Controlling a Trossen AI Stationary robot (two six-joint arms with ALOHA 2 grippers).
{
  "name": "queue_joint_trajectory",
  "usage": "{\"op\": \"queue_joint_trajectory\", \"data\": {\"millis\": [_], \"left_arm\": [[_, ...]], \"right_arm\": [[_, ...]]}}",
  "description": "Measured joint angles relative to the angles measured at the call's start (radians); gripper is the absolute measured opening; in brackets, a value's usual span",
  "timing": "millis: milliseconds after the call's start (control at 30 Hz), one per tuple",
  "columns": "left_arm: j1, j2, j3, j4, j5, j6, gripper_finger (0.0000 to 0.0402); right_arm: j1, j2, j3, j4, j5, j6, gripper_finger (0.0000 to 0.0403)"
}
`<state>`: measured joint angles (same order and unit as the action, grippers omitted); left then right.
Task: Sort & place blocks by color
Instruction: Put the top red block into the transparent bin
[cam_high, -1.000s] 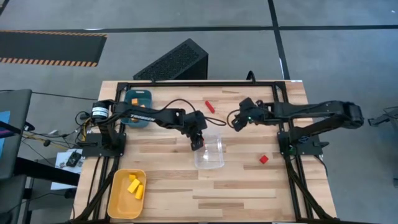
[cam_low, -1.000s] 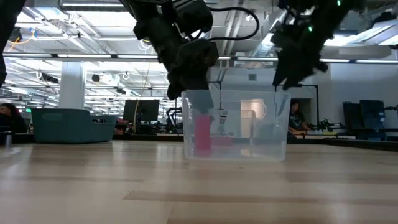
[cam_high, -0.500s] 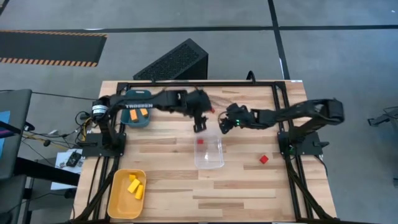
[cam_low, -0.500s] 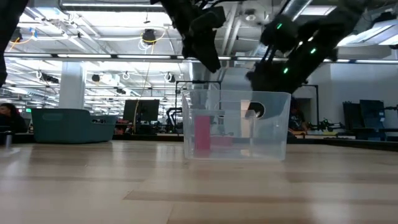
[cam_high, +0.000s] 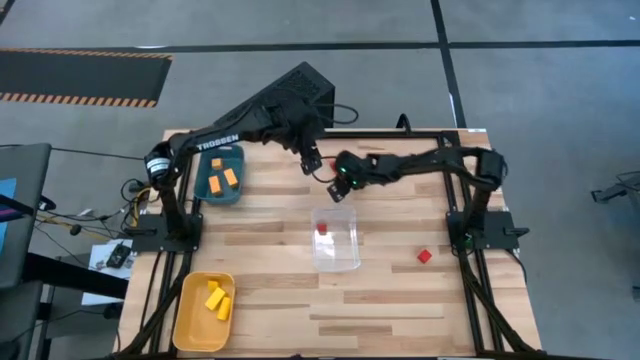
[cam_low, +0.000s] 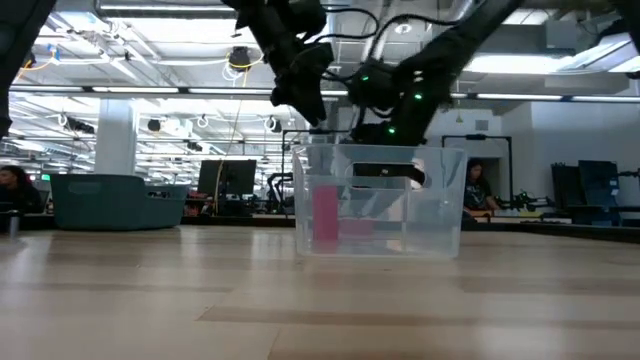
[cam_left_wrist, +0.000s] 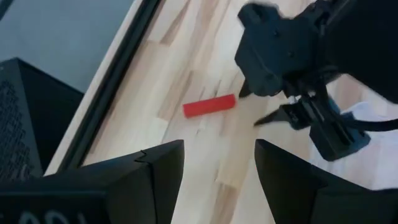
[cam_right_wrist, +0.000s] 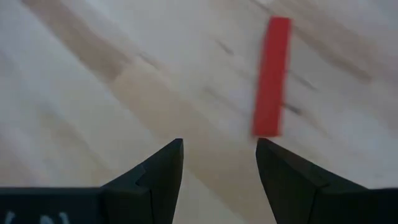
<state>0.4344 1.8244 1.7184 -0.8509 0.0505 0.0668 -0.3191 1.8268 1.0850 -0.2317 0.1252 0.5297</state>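
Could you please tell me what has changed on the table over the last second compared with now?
The left gripper, which was at the clear box, pulled back to the table's far edge, open. The right gripper swept across toward the red bar there, open. The red cube, yellow tray and teal tray stayed put.
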Motion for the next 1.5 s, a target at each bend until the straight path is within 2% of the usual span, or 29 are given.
{"op": "queue_joint_trajectory", "data": {"millis": [167,300,633,933,1067,1233,1500], "left_arm": [[0.041,0.000,0.000,0.000,0.010,0.047,0.0183],[0.071,0.000,0.000,0.002,0.019,0.083,0.0183],[0.144,0.000,0.000,0.014,0.062,0.163,0.0183],[0.213,0.000,0.000,0.079,0.162,0.182,0.0183],[0.234,0.000,0.000,0.088,0.199,0.183,0.0183],[0.248,0.000,0.000,0.096,0.207,0.196,0.0183],[0.253,0.003,0.000,0.104,0.209,0.210,0.0183]], "right_arm": [[-0.039,0.132,0.215,-0.243,0.012,-0.068,0.0225],[-0.049,0.195,0.328,-0.341,0.021,-0.110,0.0225],[-0.092,0.237,0.387,-0.380,-0.011,-0.124,0.0220],[-0.104,0.215,0.382,-0.401,-0.027,-0.119,0.0148],[-0.099,0.178,0.382,-0.393,-0.026,-0.117,0.0137],[-0.101,0.176,0.382,-0.393,0.005,-0.119,0.0160],[-0.109,0.192,0.383,-0.405,-0.001,-0.120,0.0243]]}}
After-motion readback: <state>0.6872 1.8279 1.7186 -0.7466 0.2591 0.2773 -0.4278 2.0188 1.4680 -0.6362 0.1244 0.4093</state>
